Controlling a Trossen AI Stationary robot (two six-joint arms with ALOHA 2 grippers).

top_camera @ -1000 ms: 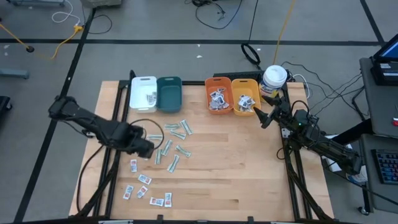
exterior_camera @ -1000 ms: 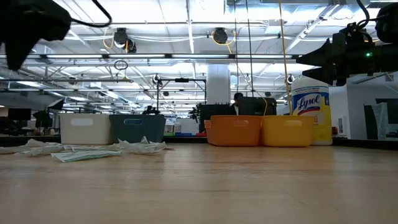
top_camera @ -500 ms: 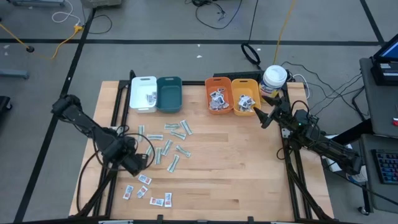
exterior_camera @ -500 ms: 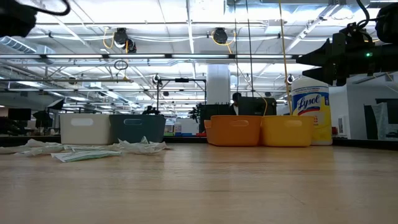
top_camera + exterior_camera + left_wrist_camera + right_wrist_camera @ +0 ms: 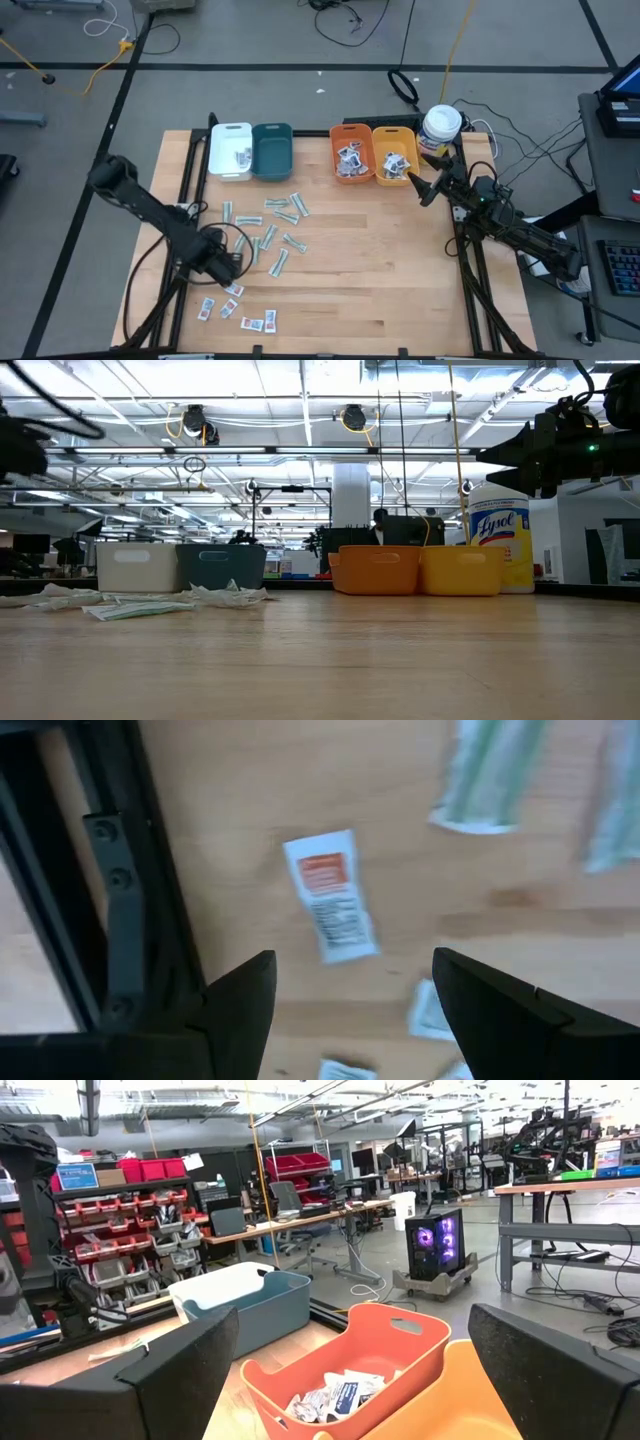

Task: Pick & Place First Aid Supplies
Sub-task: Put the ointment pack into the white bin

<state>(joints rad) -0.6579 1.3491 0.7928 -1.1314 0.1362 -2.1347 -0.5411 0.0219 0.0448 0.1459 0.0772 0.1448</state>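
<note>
since the earlier frames the left gripper (image 5: pixel 236 268) is swinging toward the near left of the table, away from the pale-green strips (image 5: pixel 272 236) and over the red-printed packets (image 5: pixel 232 289). the right gripper (image 5: pixel 412 180) is not moving.

the left fingers (image 5: pixel 240 1010) are standing apart with nothing between them, and one red-printed packet (image 5: pixel 331 896) is lying flat on the wood just ahead of the gap, with a green strip (image 5: pixel 488 770) farther off. the right gripper is hanging wide open and empty by the right end of the yellow bin (image 5: pixel 393 155), waiting near the white canister (image 5: pixel 441 127).

the supplies are lying in two loose groups: green strips at the middle left, red-printed packets at the near left edge, some just beside the gripper. more packets are already sitting in the orange bin (image 5: pixel 351 153), the yellow bin and the white bin (image 5: pixel 230 150); the teal bin (image 5: pixel 271 150) is looking bare.

these packets are looking very light, thin and limp, probably slick, so they are likely sliding or buckling when nudged. i'd judge a pinch across the short width at mid-length, fingertips pressing down to the wood, is the safest hold.
</note>
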